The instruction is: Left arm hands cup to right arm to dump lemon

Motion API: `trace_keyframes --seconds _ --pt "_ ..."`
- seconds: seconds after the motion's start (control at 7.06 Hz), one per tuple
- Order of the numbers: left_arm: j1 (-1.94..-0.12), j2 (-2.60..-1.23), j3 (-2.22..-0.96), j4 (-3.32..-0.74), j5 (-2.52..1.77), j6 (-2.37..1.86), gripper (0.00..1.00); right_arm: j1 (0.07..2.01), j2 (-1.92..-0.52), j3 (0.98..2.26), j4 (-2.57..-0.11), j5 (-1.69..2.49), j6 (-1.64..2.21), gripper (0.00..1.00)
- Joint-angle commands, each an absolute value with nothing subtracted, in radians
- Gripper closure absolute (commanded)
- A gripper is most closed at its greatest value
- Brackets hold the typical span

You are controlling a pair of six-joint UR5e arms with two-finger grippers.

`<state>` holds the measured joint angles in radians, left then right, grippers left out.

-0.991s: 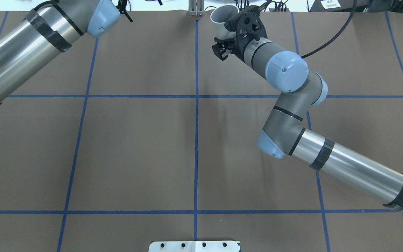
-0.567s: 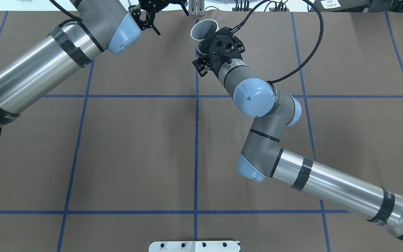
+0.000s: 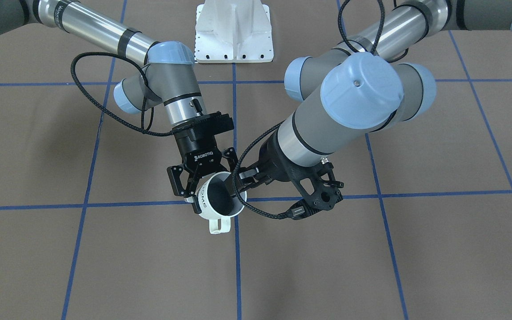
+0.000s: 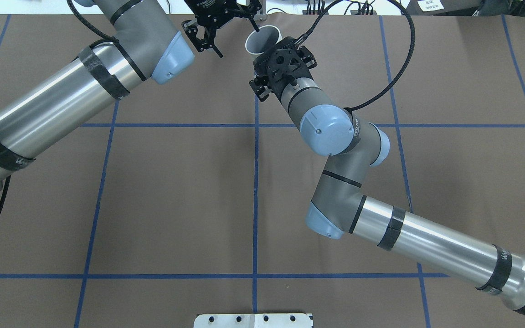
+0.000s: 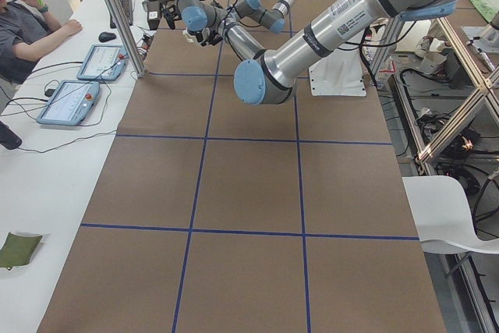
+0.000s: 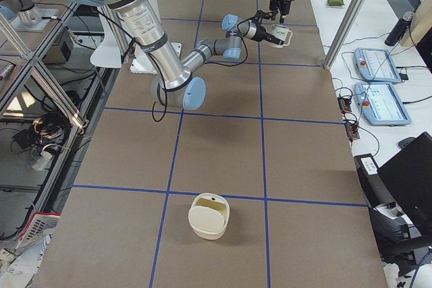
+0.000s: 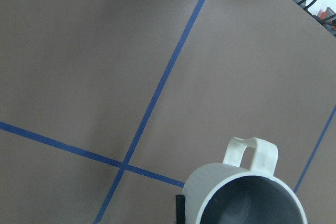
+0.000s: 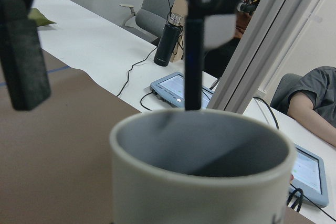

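Observation:
The white cup [image 3: 220,198] hangs above the table's far middle, mouth tilted up and handle towards the operators' side. My right gripper [image 3: 214,189], marked ROBOTIQ, reaches in level and is shut on the cup's sides. It also shows in the exterior right view [image 6: 270,34]. My left gripper [image 4: 239,42] comes down from above, wide open. One of its fingers [image 4: 256,25] reaches the rim of the cup [image 4: 265,38], the other stands clear to the side. The right wrist view shows the cup [image 8: 199,166] close up with those two spread fingers over it. No lemon shows; the inside looks plain grey [image 7: 247,208].
The white robot base plate [image 3: 234,31] sits at the table's near edge. A white lidded container [image 6: 209,217] stands on the table towards my right end. A metal post [image 4: 255,11] rises just behind the cup. Tablets [image 6: 378,65] and seated people are beyond the far edge.
My right arm carried the cup to the left, towards the centre line. My left arm swung in from the left, and its open gripper came over to the cup's rim.

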<state>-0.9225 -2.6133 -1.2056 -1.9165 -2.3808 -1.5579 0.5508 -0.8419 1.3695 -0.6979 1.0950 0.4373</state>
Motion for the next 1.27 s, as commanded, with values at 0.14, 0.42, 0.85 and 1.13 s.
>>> trace_keyframes --seconds 0.14,0.42,0.85,1.13 --pt "-0.913 -2.614 -1.206 -1.921 -2.381 -1.559 0.48 0.551 -0.836 1.378 -0.698 1.086 0.433 0.52" --pt "-0.908 -2.614 -1.206 -1.922 -2.381 -1.559 0.54 0.551 -0.838 1.378 -0.698 1.086 0.433 0.52" --pt "-0.907 -2.614 -1.206 -1.922 -2.381 -1.557 0.69 0.549 -0.841 1.379 -0.696 1.086 0.433 0.51" --pt "-0.908 -2.612 -1.204 -1.922 -2.381 -1.557 1.00 0.549 -0.844 1.381 -0.693 1.086 0.431 0.43"
